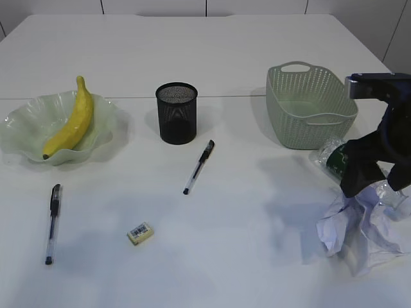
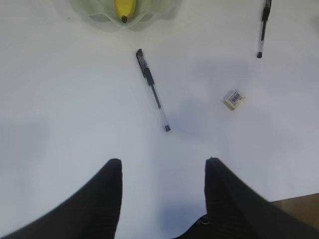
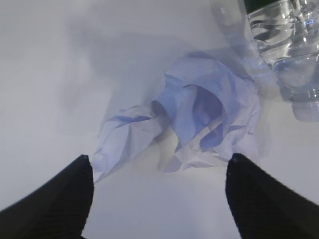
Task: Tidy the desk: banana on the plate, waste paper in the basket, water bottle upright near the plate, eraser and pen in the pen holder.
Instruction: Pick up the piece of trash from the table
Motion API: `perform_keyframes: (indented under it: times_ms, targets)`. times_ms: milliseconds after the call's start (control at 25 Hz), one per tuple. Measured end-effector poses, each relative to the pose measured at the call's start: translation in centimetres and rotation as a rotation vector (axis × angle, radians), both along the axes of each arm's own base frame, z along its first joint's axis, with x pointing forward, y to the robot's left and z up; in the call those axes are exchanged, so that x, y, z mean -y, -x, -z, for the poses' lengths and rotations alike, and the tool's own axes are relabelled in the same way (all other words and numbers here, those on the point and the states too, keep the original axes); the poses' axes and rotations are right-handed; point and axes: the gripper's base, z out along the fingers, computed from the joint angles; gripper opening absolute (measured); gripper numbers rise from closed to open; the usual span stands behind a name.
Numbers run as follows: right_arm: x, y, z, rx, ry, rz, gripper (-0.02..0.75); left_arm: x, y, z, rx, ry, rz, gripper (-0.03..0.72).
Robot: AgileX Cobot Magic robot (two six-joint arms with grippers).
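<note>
The banana (image 1: 72, 122) lies on the pale-green plate (image 1: 19, 128) at the desk's left. The black mesh pen holder (image 1: 176, 112) stands mid-desk, with one pen (image 1: 199, 167) in front of it. Another pen (image 1: 52, 221) and the eraser (image 1: 140, 233) lie near the front left. The basket (image 1: 311, 106) sits at the right. Crumpled waste paper (image 3: 199, 114) lies just beyond my right gripper (image 3: 159, 158), which is open and holds nothing. The water bottle (image 3: 281, 35) lies on its side beside the paper. My left gripper (image 2: 163, 160) hovers open above bare desk, short of a pen (image 2: 152, 87) and the eraser (image 2: 234, 99).
In the exterior view the right arm (image 1: 385, 128) stands over the waste paper (image 1: 363, 228) and partly hides the bottle (image 1: 334, 157). The basket is just behind them. The desk's front edge shows at the lower right of the left wrist view.
</note>
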Motion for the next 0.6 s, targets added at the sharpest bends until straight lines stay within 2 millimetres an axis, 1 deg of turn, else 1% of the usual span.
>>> perform_keyframes:
  times_ms: [280, 480, 600]
  targets:
    - [0.2, -0.8, 1.3, -0.001, 0.045, -0.038, 0.615, 0.0, -0.1, -0.1, 0.016, 0.001, -0.003, 0.379]
    - [0.2, -1.5, 2.9, -0.032, 0.055, -0.044, 0.617, 0.0, -0.1, -0.1, 0.016, 0.001, -0.003, 0.373]
    - [0.2, -1.9, 3.5, -0.03, 0.061, -0.047, 0.617, 0.0, -0.1, -0.1, 0.016, 0.002, -0.004, 0.372]
